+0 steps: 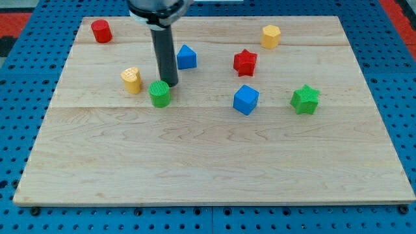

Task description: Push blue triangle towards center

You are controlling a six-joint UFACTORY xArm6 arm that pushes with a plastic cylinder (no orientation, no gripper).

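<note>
My tip rests on the wooden counter in the upper left part of the board, at the lower end of the dark rod that comes straight down from the view's top. There are no jaws on this arm, so there is nothing to be open or closed; the rod grips nothing. The blue triangle lies just to the view's right of the rod and a little toward the view's top from my tip, close to the rod's shaft but apart from the tip itself; it sits above and left of the board's middle. The green cylinder stands just below and to the view's left of my tip, nearly touching it; whether they touch I cannot tell. The yellow heart is near, further to the view's left. The red cylinder sits by the top left corner. On the right half, the red star lies above the blue cube, the green star is further right, and the yellow hexagon block is near the top edge.
</note>
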